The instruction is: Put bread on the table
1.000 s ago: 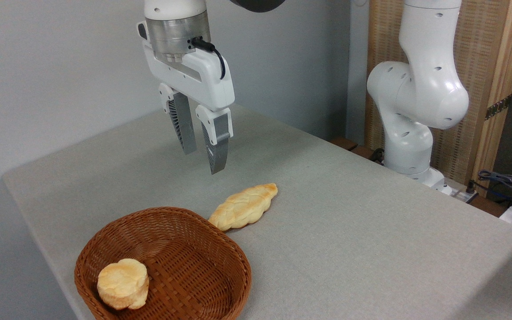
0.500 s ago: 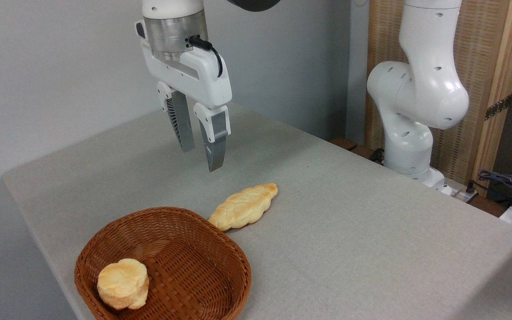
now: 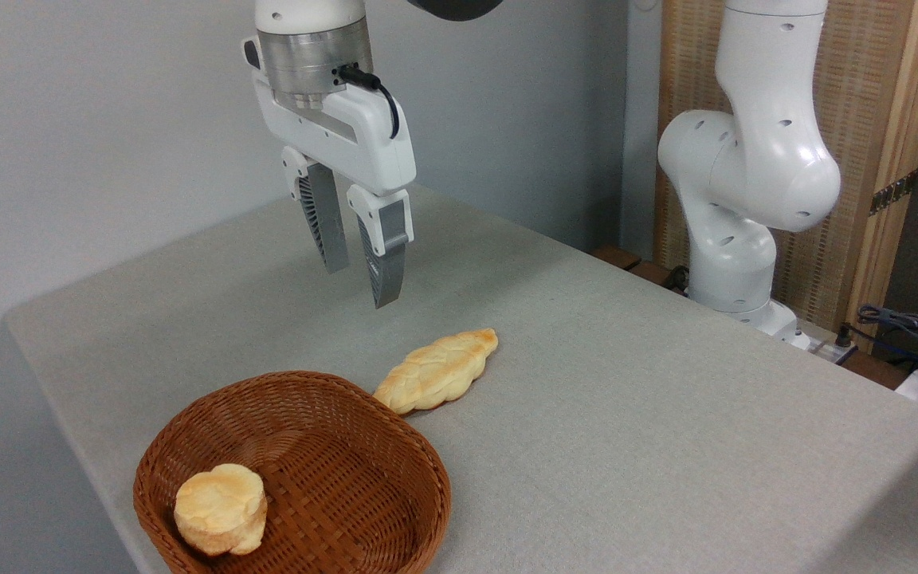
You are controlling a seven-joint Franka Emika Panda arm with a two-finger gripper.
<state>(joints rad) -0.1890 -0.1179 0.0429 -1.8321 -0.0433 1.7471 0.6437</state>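
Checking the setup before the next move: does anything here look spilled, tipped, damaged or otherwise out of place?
Nothing stands out. The braided loaf lies flat on the table beside the basket, the round bun sits inside it, and the gripper hangs empty above.

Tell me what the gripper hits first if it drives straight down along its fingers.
Most likely the basket's rim or the braided loaf's left end. The gripper hangs open and empty, pointing down, seemingly above the basket's back rim and the loaf's left end. Depth is unclear from one view, so it might touch either first.
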